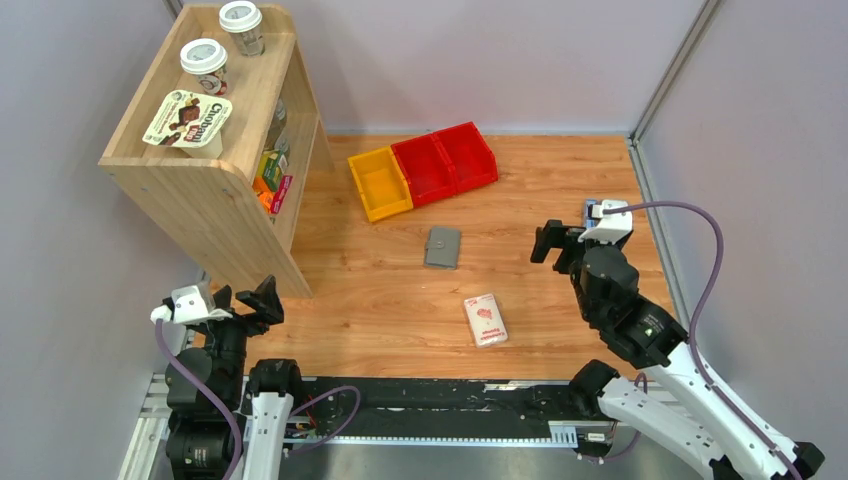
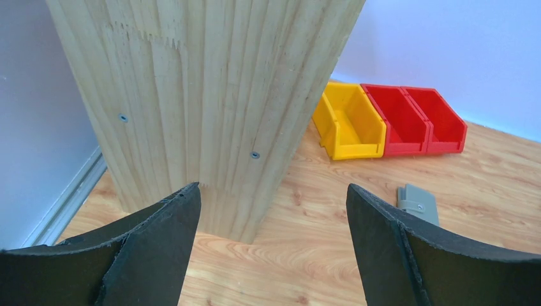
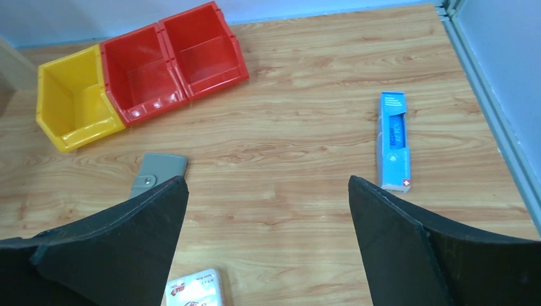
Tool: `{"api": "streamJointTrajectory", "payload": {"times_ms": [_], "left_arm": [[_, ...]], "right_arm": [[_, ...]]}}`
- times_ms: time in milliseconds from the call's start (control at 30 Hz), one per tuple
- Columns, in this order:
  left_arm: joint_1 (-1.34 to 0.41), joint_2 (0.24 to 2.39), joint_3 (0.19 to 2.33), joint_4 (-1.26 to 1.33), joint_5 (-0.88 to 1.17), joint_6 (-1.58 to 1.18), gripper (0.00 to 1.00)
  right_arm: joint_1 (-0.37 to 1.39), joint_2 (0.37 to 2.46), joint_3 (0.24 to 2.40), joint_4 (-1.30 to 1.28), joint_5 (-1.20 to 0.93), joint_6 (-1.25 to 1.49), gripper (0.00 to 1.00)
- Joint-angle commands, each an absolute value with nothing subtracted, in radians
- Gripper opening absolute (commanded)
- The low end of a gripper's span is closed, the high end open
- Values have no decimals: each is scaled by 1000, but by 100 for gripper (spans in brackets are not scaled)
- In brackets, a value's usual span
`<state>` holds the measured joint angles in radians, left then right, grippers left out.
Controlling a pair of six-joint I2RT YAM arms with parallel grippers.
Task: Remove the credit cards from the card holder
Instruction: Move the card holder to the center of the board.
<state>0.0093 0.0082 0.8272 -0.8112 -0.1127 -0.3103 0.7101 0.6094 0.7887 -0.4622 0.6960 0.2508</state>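
The card holder (image 1: 443,247) is a small grey wallet lying closed on the wooden table, its snap tab fastened. It also shows in the left wrist view (image 2: 419,203) and in the right wrist view (image 3: 159,172), partly behind a finger in each. The credit cards are hidden. My left gripper (image 1: 258,300) (image 2: 272,186) hovers open and empty near the table's front left, beside the shelf's base and far from the wallet. My right gripper (image 1: 550,243) (image 3: 266,178) hangs open and empty to the right of the wallet, above bare wood.
A wooden shelf (image 1: 215,150) with cups and a snack tub on top stands at the left. A yellow bin (image 1: 380,183) and two red bins (image 1: 445,160) sit at the back. A white-and-pink packet (image 1: 485,320) lies near the front. A blue box (image 3: 393,141) lies at the right by the wall.
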Motion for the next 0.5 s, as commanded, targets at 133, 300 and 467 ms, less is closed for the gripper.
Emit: {"api": "streamJointTrajectory", "payload": {"times_ms": [133,300,467], "left_arm": [[17,-34,854,-816,-135,-328,91],[17,-8,867,-839,-98,-382,89],[17,139,934,-920,-38,-380,88]], "right_arm": [[710,696,814,-379,549,275,100],[710,837,822,-361,346,310,100],[709,994,827,-308,272,386,100]]}}
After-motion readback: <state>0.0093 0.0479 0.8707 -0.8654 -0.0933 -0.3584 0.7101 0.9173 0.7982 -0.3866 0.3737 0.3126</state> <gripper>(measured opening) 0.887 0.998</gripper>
